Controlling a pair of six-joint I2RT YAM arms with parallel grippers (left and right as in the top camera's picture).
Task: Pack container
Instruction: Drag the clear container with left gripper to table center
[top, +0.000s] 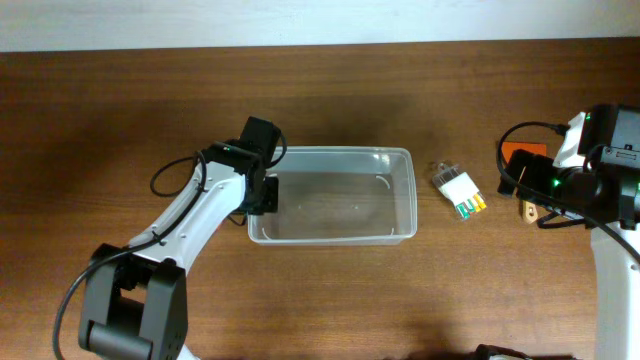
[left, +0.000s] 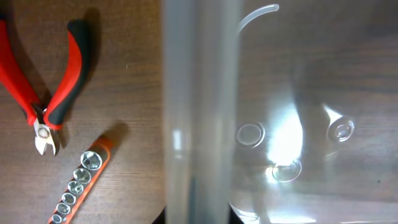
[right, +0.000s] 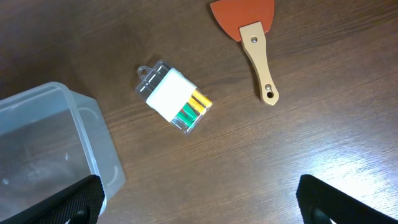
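Observation:
The container (top: 400, 160) is a clear plastic bin at the table's middle, and I see nothing in it. My left gripper (top: 262, 192) is at its left wall. In the left wrist view the wall (left: 199, 93) fills the gap between the two jaws (left: 198, 218), so the gripper is shut on it. My right gripper (right: 199, 202) is wide open and empty, held high above the table well right of the container. The right arm (top: 600, 175) is at the table's right edge.
A clear bit case (top: 458, 190) with a white label and yellow and green bits (right: 175, 99) lies right of the container. An orange scraper with a wooden handle (top: 525, 157) (right: 252, 31) lies farther right. Red-handled pliers (left: 50, 81) and an orange socket rail (left: 78, 180) lie left of the container.

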